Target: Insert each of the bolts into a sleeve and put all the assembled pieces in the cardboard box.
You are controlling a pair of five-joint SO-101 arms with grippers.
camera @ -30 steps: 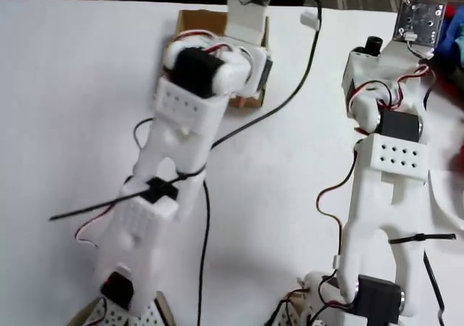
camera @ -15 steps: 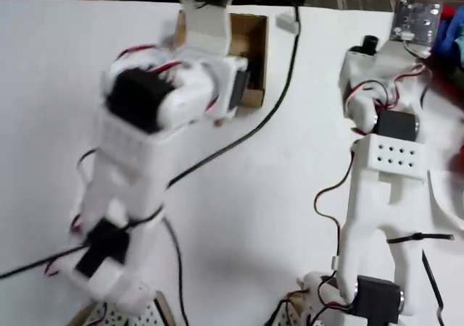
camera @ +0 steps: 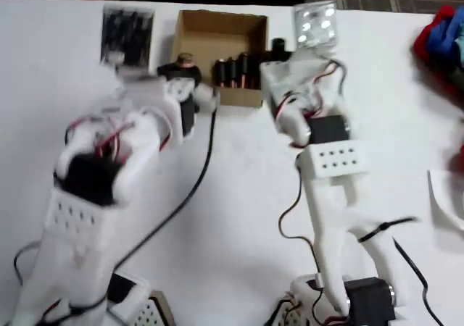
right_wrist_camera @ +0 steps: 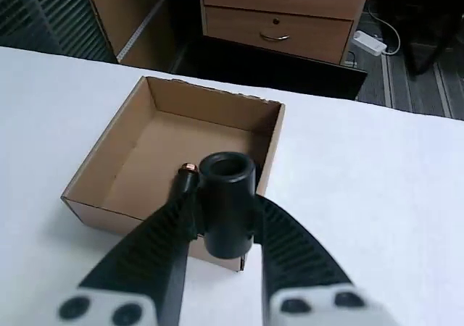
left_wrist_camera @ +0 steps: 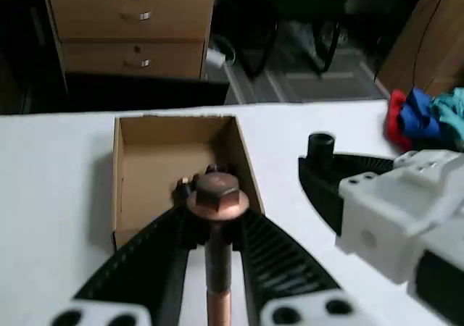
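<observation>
My left gripper (left_wrist_camera: 216,228) is shut on a copper bolt (left_wrist_camera: 217,194), head up, just in front of the cardboard box (left_wrist_camera: 145,168). From above, this gripper (camera: 183,71) sits by the box's (camera: 194,27) front left corner with the bolt head (camera: 185,59) showing. A black sleeve (right_wrist_camera: 227,192) stands upright in my shut right gripper (right_wrist_camera: 227,228), near the box's (right_wrist_camera: 116,159) front right corner. The high view puts that gripper (camera: 280,53) and sleeve (camera: 278,46) at the box's right side. Several dark assembled pieces (camera: 232,69) lie inside along the front wall.
My left gripper's dark camera board is left of the box and my right gripper's shiny one right of it. Coloured cloth (camera: 442,35) sits at the far right edge. A white object (camera: 446,204) lies by the right edge. Wooden drawers (right_wrist_camera: 283,7) stand beyond the table.
The left arm drew back from over the box and swung left. The right arm swung left from the table's far right to the box's right side.
</observation>
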